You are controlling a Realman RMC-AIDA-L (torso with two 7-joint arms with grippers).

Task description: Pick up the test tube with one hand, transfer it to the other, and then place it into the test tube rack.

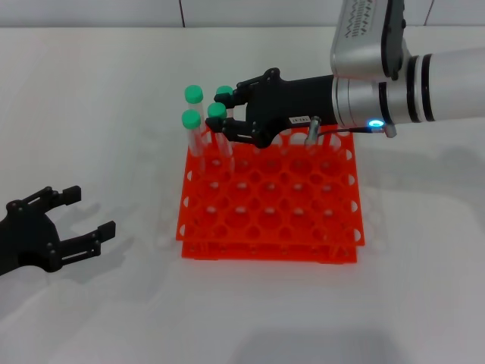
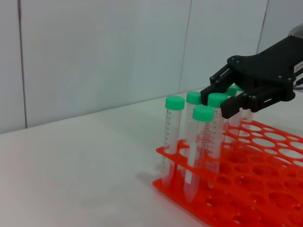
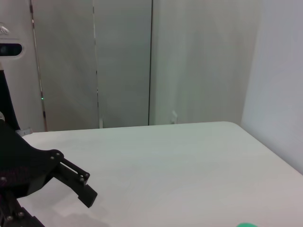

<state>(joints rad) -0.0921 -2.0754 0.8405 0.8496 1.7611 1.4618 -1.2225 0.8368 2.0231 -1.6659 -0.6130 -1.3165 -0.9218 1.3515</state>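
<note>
The orange-red test tube rack stands mid-table; it also shows in the left wrist view. Several green-capped tubes stand upright in its far left corner. My right gripper, the labelled one, reaches in over the rack's far edge. Its fingers are apart, one on each side of the cap of the test tube, which stands in a hole. The left wrist view shows the same: the right gripper straddles that test tube's cap. My left gripper rests open and empty at the near left of the table.
Several other tubes stand near the gripper. A cable and metal fitting hang from the right wrist over the rack's far row. The white table stretches left and in front of the rack.
</note>
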